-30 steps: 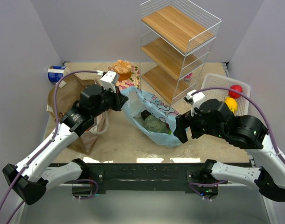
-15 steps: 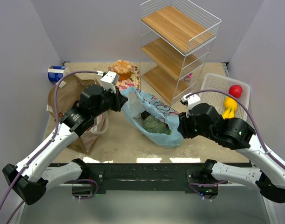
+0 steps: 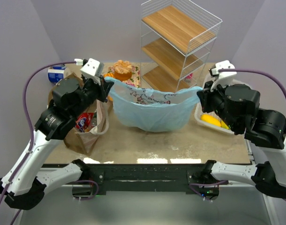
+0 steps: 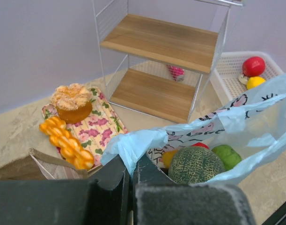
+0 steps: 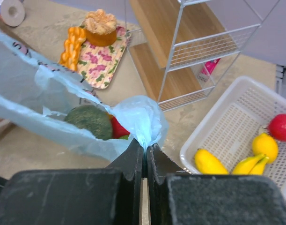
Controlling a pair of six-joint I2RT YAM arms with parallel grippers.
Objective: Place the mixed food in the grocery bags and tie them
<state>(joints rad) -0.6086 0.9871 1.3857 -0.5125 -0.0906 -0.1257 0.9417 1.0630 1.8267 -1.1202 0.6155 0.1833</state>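
Holding the blue bag [image 3: 150,112] taut, my left gripper [image 3: 105,82] pinching its nine-o'clock handle, my right gripper [image 3: 200,90] the three-o'clock one; pulling harder could tear thin plastic or slip a handle.

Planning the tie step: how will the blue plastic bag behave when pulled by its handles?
Likely floppy: the blue plastic bag sags in a curve between the left pincer and right pincer. Probably bottom-heavy; a melon sits low inside. Film bunches at each grip, so it may slip or tear.
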